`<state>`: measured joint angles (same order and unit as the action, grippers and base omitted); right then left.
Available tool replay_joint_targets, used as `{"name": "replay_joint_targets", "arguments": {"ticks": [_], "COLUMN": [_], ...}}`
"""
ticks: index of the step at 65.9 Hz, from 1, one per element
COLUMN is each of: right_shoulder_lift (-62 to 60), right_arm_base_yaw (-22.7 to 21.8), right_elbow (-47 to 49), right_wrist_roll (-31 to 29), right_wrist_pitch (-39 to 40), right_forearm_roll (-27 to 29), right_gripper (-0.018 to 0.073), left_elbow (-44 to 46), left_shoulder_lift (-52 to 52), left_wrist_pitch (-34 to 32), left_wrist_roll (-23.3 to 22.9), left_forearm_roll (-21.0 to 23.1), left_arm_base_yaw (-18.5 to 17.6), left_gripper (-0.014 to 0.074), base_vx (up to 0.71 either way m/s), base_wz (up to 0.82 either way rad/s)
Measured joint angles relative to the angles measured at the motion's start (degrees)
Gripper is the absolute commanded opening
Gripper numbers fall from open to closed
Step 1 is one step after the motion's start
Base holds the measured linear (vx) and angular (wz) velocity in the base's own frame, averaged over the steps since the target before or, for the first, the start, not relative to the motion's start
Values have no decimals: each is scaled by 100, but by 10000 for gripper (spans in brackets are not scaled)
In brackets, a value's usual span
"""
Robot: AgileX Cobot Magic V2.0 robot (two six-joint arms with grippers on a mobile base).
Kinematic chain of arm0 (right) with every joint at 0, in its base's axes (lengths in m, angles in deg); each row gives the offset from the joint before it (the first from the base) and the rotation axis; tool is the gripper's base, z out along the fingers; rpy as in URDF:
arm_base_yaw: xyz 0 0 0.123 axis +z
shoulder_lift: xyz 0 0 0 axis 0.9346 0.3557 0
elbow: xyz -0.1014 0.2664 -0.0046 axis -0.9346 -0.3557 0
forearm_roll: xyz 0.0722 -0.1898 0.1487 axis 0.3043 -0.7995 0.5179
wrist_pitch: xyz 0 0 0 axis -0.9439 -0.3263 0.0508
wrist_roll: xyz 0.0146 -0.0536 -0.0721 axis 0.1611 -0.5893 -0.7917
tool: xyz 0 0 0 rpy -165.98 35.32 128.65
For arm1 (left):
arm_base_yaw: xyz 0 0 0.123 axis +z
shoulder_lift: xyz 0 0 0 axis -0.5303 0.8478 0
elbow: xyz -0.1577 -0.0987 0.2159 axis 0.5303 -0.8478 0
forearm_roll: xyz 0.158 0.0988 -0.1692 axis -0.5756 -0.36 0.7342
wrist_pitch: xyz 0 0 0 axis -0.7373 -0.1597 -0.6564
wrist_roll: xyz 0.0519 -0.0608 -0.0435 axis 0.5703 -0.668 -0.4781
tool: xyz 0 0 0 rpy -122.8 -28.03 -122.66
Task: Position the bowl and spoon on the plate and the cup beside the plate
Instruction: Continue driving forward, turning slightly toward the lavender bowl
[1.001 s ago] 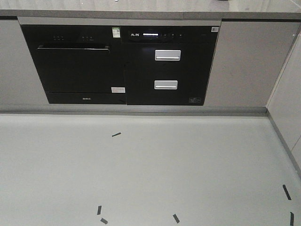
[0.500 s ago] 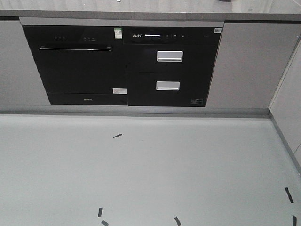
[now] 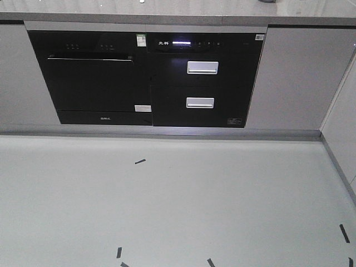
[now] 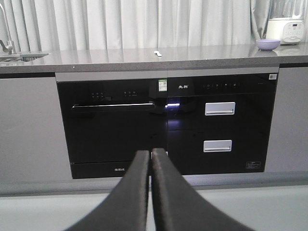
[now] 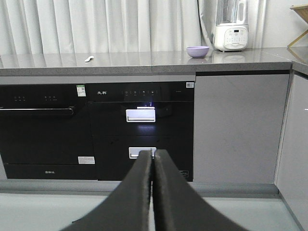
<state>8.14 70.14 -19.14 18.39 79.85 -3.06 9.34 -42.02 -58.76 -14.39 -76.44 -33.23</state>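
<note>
The grey floor took up most of the front view. It was marked only by a few short black tape strips and lay between me and the kitchen run. Beyond it stretched the long grey counter, with pale curtains hanging behind it. Under the counter sat what looked like a dishwasher and, to its right, a black drawer unit with two silver handles. A white blender stood toward the counter's right end.

My left gripper and my right gripper both pointed at those cabinets from above counter height. Each had its jaws pressed together with nothing between them.

The bowl sat on the counter just left of the blender. The spoon lay well apart from it, further left on the same top, roughly above the seam between the two appliances. No view showed me the plate or the cup.

I judged this to be the approach, with nothing yet arranged and nothing in hand. The next move called for getting close to the counter and keeping my arms above its edge. From there I would need to find the plate, then part one pair of jaws before reaching for the bowl or the spoon.
</note>
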Motion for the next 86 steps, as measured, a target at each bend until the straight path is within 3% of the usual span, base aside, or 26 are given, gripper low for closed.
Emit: {"name": "replay_joint_targets", "arguments": {"ticks": [86], "right_shoulder_lift": [0], "right_arm_base_yaw": [0], "right_elbow": [0], "right_wrist_roll": [0], "right_wrist_pitch": [0], "right_forearm_roll": [0], "right_gripper": [-5], "left_elbow": [0], "left_shoulder_lift": [0], "left_wrist_pitch": [0], "left_wrist_roll": [0], "left_forearm_roll": [0], "left_arm_base_yaw": [0], "left_gripper": [-6], "base_vx": [5], "base_wz": [-1]}}
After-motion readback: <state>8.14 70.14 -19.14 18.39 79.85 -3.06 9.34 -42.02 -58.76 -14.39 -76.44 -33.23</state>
